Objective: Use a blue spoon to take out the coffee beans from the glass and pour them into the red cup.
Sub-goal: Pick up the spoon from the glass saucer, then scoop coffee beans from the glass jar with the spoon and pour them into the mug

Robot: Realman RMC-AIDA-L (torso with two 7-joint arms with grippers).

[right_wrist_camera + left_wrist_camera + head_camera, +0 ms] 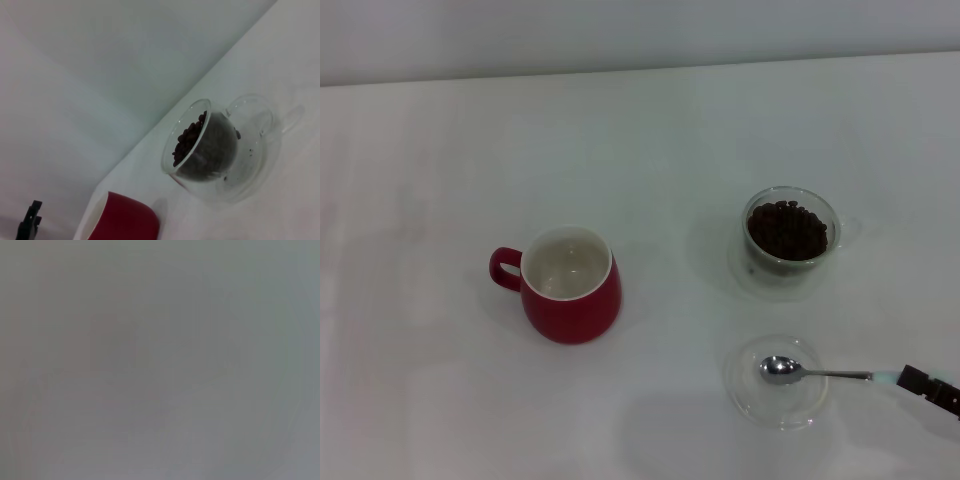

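Note:
The blue spoon (820,374) lies level with its metal bowl over a shallow clear dish (750,392). Its pale blue handle end meets my right gripper (912,380), which comes in from the right edge and is shut on that handle. The glass (789,238) (205,145) stands behind the dish, heaped with dark coffee beans (787,228) (186,141). The red cup (570,288) (125,220) stands to the left, white inside and empty, its handle pointing left. My left gripper is out of view; its wrist view is plain grey.
The white table (440,150) ends at a pale wall at the back. A wide bare stretch lies between the red cup and the glass. A small black part (30,221) shows at a corner of the right wrist view.

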